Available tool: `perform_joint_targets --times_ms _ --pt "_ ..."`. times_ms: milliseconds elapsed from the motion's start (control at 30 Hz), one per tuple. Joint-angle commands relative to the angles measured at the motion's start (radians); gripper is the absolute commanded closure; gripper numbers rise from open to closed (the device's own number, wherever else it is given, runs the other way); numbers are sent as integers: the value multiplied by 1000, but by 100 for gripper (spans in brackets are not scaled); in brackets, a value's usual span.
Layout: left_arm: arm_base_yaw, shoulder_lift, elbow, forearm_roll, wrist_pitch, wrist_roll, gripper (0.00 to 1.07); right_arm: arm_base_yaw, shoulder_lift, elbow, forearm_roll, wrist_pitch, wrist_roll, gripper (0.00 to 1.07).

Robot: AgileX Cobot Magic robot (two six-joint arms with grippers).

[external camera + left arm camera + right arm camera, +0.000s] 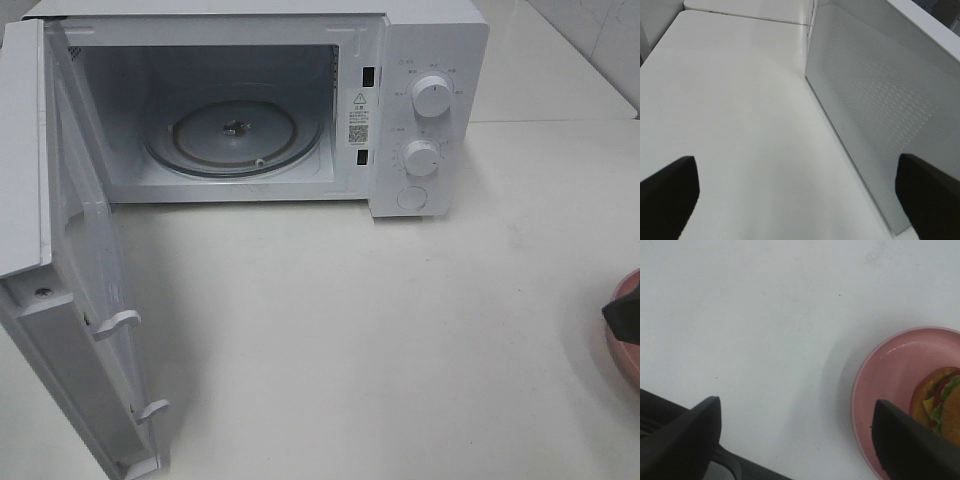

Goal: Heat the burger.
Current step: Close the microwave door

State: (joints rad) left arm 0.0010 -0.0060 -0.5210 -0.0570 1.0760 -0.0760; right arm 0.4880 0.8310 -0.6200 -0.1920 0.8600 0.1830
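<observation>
One microwave point(300, 100) stands at the far side of a white table point(380, 340), its single door point(80, 300) swung fully open toward the near left. Inside lies one round glass turntable point(235, 135), bare. The control panel on the right of the oven carries two round knobs, an upper knob point(432, 96) and a lower knob point(421, 157), with one round button point(411, 197) below them.

One pink plate point(885, 385) rests on the table at the near right edge of the scene, well apart from the microwave. One burger point(940, 405) sits on it, only partly in view; its bun, cheese, lettuce and tomato show in side layers, so it appears tipped rather than flat, though its axis cannot be told for certain.

Two grippers are seen. The left gripper point(795, 195) hangs beside the outer face of the door, jaws wide, holding nothing. The right gripper point(795, 440) is over the table at the plate's edge, jaws wide and empty.
</observation>
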Motion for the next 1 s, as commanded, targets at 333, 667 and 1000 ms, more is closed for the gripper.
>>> perform_joint_targets --times_ms 333,667,1000 --pt "0 -4 0 -1 -8 2 7 5 -213 -6 48 107 -18 29" --pt "0 -4 0 -1 -8 2 7 -102 -344 -6 109 138 -57 31" --pt "0 -4 0 -1 -8 2 7 -288 -569 72 185 129 -111 31"
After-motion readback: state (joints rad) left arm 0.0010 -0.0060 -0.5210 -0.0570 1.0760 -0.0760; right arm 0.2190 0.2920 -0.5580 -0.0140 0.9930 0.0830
